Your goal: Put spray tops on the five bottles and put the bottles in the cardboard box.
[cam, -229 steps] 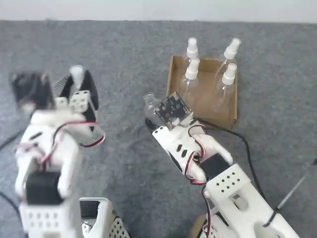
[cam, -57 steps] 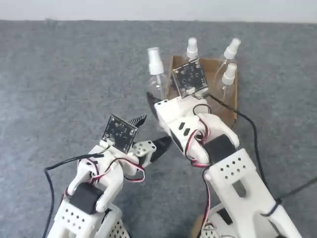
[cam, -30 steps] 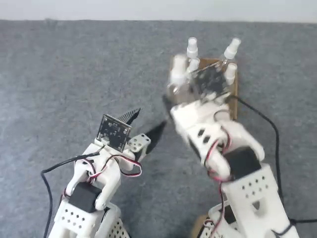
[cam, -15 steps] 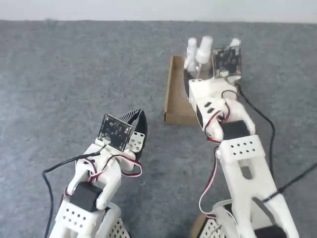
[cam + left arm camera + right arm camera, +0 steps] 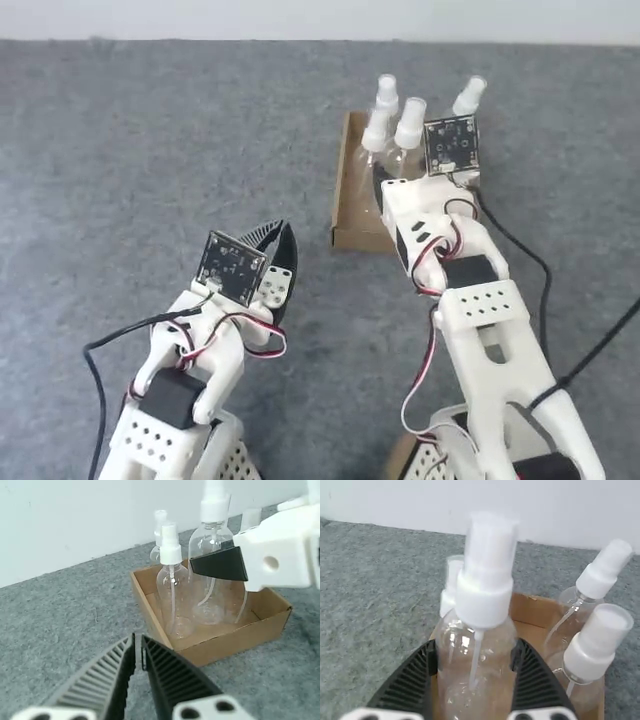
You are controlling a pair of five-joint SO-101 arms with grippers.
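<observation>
The right gripper (image 5: 474, 672) is clasping an upright clear spray bottle (image 5: 470, 645) by its body, white top pointing up, inside the cardboard box (image 5: 345, 180) among four other bottles (image 5: 172, 595). The left gripper (image 5: 138, 652) is hovering over the bench (image 5: 150, 130), fingers nearly closed.

Grey, carpet-like surface (image 5: 150, 130) I work over, plain white wall (image 5: 75, 515) behind it, soft even light.

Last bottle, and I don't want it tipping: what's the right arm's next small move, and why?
Probably lower it slightly: the right gripper clamps the clear plastic spray-topped bottle upright inside the brown cardboard box, but I cannot tell whether its base rests on the box floor.
</observation>
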